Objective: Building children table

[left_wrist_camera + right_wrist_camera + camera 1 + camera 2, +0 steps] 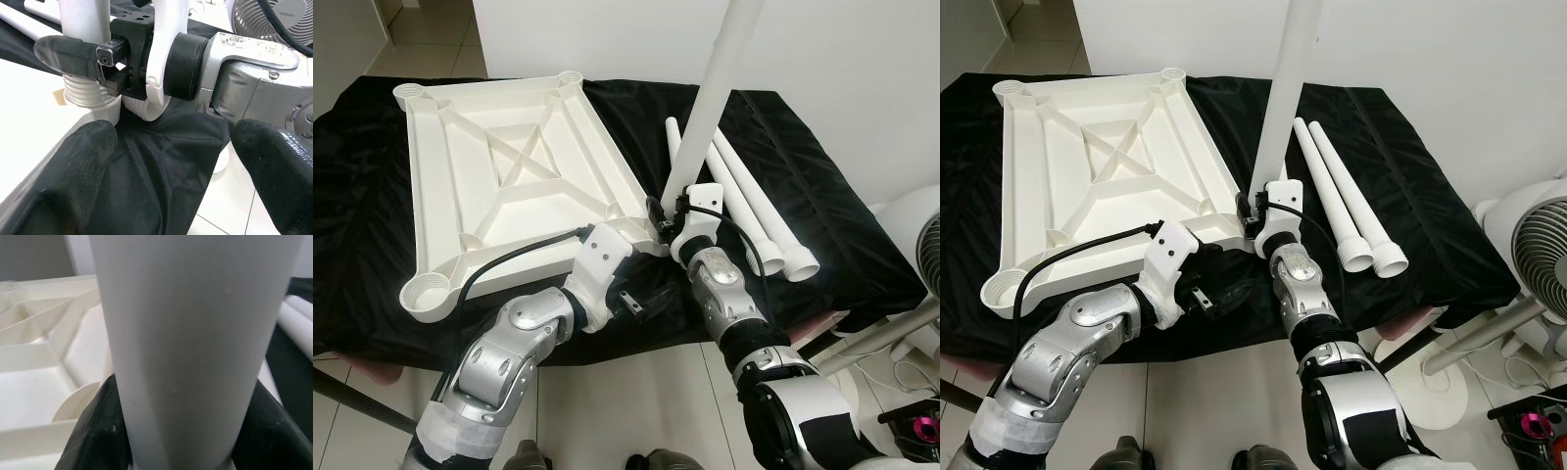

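The white table top (509, 166) lies upside down on a black cloth. A white table leg (715, 88) stands upright at its near right corner, and my right gripper (668, 208) is shut on the leg's lower part. Black fingers (93, 431) press the leg (195, 333) from both sides. The leg's threaded end (88, 93) sits in the corner socket (105, 110). My left gripper (641, 299) hovers open over the cloth just in front of that corner, its fingers (73, 171) wide apart and holding nothing.
Two more white legs (1342, 196) lie side by side on the cloth to the right of the table top. Open sockets show at the other corners (426, 292). A standing fan (1538, 264) is at the right, beyond the table edge.
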Tool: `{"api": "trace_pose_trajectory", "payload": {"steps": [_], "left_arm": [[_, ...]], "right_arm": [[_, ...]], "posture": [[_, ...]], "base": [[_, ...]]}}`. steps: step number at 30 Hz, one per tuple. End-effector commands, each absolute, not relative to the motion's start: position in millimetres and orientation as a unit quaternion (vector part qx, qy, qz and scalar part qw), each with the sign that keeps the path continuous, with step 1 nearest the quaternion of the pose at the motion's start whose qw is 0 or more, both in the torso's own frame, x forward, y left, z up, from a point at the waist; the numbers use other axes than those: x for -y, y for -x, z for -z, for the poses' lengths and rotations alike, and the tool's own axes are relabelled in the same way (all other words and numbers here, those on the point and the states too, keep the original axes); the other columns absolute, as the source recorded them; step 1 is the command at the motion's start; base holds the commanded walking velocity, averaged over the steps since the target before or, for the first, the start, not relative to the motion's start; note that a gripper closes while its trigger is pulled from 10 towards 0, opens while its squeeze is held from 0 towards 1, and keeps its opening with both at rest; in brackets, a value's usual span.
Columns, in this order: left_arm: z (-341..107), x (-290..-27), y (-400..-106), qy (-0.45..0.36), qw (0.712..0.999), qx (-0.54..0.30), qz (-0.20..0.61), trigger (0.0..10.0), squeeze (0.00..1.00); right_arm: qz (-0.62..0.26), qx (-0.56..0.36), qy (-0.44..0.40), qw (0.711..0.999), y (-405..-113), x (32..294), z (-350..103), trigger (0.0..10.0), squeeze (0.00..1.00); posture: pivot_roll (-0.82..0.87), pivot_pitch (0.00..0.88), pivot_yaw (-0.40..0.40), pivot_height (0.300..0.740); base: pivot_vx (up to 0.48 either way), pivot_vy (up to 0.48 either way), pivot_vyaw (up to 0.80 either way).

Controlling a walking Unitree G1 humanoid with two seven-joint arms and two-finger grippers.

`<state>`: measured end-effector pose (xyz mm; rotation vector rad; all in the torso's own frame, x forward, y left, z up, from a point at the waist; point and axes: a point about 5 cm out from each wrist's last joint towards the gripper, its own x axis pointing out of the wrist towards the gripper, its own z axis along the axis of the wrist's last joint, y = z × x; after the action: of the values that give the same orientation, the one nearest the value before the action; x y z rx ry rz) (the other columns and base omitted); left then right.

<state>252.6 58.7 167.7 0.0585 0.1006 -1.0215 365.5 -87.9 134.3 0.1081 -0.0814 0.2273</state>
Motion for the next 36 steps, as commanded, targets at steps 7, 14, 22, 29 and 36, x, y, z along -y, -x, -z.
{"api": "trace_pose_trajectory", "payload": {"steps": [7,14,22,29,36], "left_arm": [[-166.0,-60.8,-255.9,-0.028,0.892,-0.049,0.449,10.0,0.0],[-166.2,-61.1,-256.3,-0.029,0.893,-0.048,0.447,10.0,0.0],[-167.3,-61.6,-256.8,-0.029,0.894,-0.046,0.445,10.0,0.0],[-167.3,-61.0,-257.7,-0.034,0.894,-0.045,0.444,10.0,0.0],[-165.8,-59.9,-258.2,-0.051,0.895,-0.043,0.44,10.0,0.0]], "right_arm": [[-0.065,0.015,-0.095,0.993,-348.3,67.5,-117.4,10.0,0.0],[-0.103,0.063,-0.096,0.988,-344.8,72.8,-128.8,10.0,1.0],[-0.151,0.069,-0.058,0.984,-346.6,95.5,-129.3,10.0,0.0],[-0.201,0.063,-0.014,0.977,-349.5,119.7,-126.3,10.0,0.0],[-0.28,0.042,0.031,0.959,-354.0,124.8,-125.2,10.0,0.0]], "posture": [[0.01,0.03,-0.061,0.74],[0.02,0.028,-0.064,0.74],[0.02,0.024,-0.066,0.74],[0.01,0.029,-0.063,0.74],[0.01,0.037,-0.056,0.74]], "base": [[0.0,0.0,0.0],[0.0,0.0,0.0],[0.0,0.0,0.0],[0.0,0.0,0.0],[0.0,0.0,0.0]]}}
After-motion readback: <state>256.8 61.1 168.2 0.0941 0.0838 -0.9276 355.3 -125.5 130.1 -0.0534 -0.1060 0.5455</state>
